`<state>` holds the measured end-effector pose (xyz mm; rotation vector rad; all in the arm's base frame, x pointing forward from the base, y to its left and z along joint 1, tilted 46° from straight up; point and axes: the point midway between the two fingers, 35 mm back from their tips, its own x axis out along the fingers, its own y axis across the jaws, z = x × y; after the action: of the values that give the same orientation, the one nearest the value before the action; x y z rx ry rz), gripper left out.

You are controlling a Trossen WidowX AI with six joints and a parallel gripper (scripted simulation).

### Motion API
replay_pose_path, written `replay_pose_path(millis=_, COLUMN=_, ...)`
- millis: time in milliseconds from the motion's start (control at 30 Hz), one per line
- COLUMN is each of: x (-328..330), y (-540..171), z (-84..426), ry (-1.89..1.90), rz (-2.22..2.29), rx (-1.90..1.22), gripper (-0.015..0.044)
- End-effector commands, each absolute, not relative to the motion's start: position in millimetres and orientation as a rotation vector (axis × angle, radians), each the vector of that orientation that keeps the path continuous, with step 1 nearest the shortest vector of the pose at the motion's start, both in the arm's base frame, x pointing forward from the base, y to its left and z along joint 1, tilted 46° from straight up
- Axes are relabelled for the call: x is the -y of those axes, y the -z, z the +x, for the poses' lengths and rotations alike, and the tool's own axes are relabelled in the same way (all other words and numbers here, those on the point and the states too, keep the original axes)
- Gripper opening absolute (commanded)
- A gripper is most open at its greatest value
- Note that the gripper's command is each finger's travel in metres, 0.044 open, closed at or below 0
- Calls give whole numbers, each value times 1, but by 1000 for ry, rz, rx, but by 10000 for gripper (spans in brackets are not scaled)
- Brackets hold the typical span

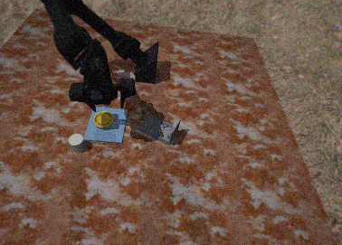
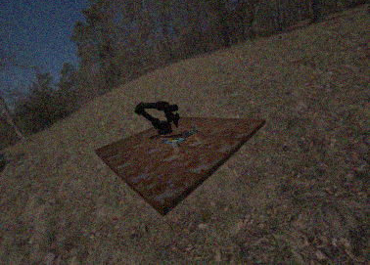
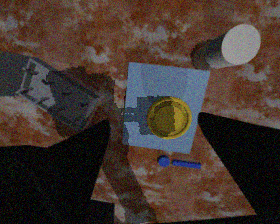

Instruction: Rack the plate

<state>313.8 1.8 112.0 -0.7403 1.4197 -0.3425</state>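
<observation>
The yellow plate (image 1: 104,119) (image 3: 169,118) lies flat on the light blue mat (image 1: 106,136) (image 3: 141,75). The grey dish rack (image 1: 154,127) (image 3: 66,102) stands beside the mat, to its right in the top view and to its left in the wrist view, partly in shadow. No plate stands in it. My gripper (image 1: 108,108) (image 3: 153,120) is open and empty, pointing down above the plate. In the wrist view the plate shows between the two black fingers, nearer the right one. In the exterior view the gripper (image 2: 177,126) is small and dark.
A white cylinder (image 1: 76,139) (image 3: 241,45) stands just off a corner of the mat. A blue spoon-like thing (image 3: 187,164) lies near the mat's edge in the wrist view. A dark upright panel (image 1: 149,66) stands by the arm's lower end.
</observation>
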Motion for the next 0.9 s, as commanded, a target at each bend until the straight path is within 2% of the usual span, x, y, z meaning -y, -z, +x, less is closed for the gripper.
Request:
replay_pose_path(millis=0, x=27, y=-108, z=303, ry=478, rz=-699, rx=-1441, gripper=400)
replay_pose_path(millis=133, x=48, y=-106, z=294, ry=585, rz=-666, rx=-1455, gripper=400)
replay_pose_path(millis=867, x=65, y=-84, z=300, ry=588, rz=-663, rx=-1455, gripper=400)
